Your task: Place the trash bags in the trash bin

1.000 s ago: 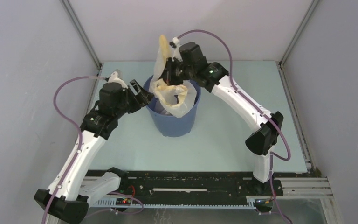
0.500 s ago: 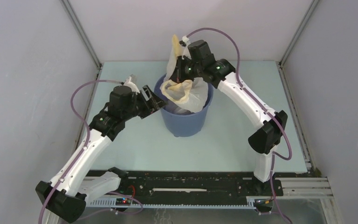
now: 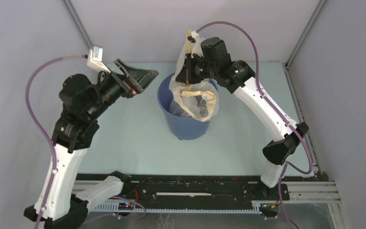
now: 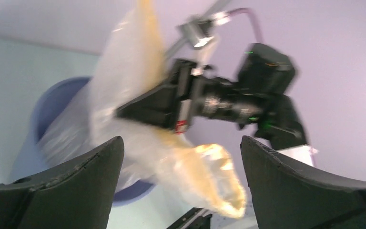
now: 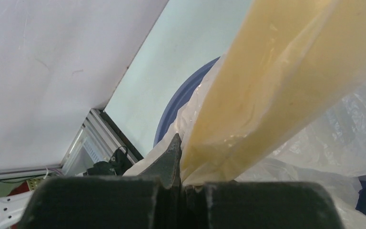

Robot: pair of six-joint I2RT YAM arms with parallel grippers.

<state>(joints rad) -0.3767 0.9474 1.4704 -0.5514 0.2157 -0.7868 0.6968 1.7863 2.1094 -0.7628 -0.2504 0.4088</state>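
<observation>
The blue trash bin (image 3: 186, 125) stands upright mid-table. The translucent white trash bag (image 3: 196, 98) with a pale yellow rim hangs partly inside it, its top held above the bin's far rim. My right gripper (image 3: 188, 71) is shut on the bag's yellow band (image 5: 262, 90), above the bin's far edge. My left gripper (image 3: 140, 78) is open and empty, raised left of the bin and apart from it. In the left wrist view the bag (image 4: 181, 157) and the bin (image 4: 52, 119) show blurred between the open fingers (image 4: 76, 181).
Grey enclosure walls stand at left, right and back. A metal frame rail (image 3: 298, 90) runs along the table's right side. The pale table top (image 3: 133, 143) lies in front of the bin.
My left gripper has let go of the bin's left rim and risen, open. The bin and my right gripper with the bag shifted slightly right.
</observation>
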